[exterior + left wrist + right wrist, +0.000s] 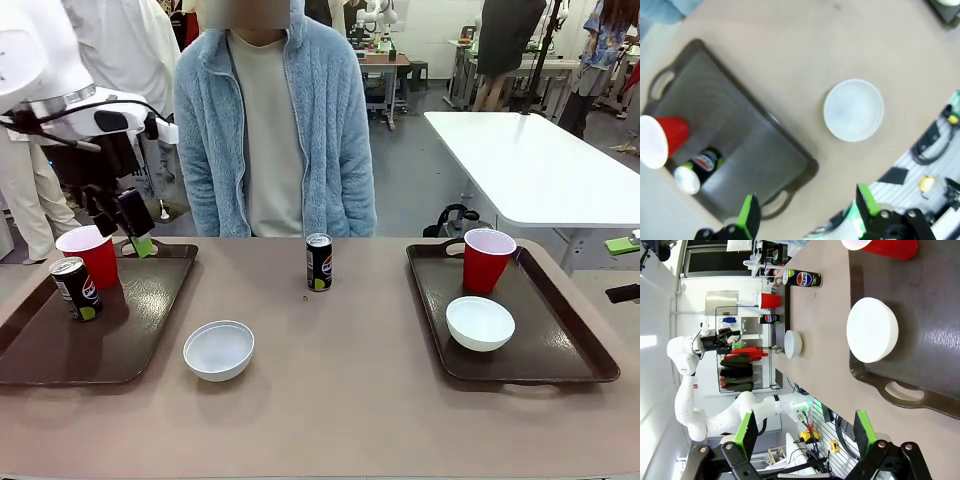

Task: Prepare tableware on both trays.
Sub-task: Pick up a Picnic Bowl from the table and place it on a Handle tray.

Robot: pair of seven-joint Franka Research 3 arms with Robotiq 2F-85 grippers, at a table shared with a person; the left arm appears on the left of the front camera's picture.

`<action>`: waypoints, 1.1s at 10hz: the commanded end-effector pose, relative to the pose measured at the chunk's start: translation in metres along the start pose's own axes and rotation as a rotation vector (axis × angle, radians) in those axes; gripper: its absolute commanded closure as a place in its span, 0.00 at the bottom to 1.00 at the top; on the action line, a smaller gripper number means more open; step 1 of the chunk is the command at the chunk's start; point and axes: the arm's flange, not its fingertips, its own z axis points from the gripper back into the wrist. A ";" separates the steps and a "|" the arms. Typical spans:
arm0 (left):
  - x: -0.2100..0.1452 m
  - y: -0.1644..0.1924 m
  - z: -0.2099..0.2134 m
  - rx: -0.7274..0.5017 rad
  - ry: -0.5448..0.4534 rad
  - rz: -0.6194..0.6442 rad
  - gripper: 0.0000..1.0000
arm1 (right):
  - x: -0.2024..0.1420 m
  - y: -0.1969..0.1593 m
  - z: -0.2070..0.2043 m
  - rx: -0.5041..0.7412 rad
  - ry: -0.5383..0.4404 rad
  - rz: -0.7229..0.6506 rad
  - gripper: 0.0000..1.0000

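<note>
The left tray holds a red cup and a dark can. My left gripper hangs open above that tray's near end, nothing between its fingers. From the left wrist view I look down on the tray, cup, can and a white bowl on the bare table. A second can stands mid-table. The right tray carries a red cup and a white bowl. My right gripper is open at the right edge, beside that tray.
A person in a light blue fleece stands at the table's far side behind the middle can, hands off the table. The loose bowl sits just right of the left tray. A white table stands behind at the right.
</note>
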 end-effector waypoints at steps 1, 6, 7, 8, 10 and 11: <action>0.015 -0.028 0.007 -0.005 0.053 -0.003 0.00 | 0.001 0.000 0.000 0.027 -0.013 0.020 0.00; 0.012 -0.032 0.005 -0.006 0.050 -0.005 0.00 | 0.001 0.000 0.000 0.027 -0.013 0.020 0.00; 0.012 -0.032 0.005 -0.006 0.050 -0.005 0.00 | 0.001 0.000 0.000 0.027 -0.013 0.020 0.00; 0.012 -0.032 0.005 -0.006 0.050 -0.005 0.00 | 0.001 0.000 0.000 0.027 -0.013 0.020 0.00; 0.013 -0.037 0.009 -0.022 0.064 0.014 0.00 | 0.001 0.000 0.000 0.027 -0.013 0.020 0.00; 0.029 -0.045 -0.033 -0.024 0.145 0.017 0.00 | 0.001 0.000 0.000 0.027 -0.013 0.020 0.00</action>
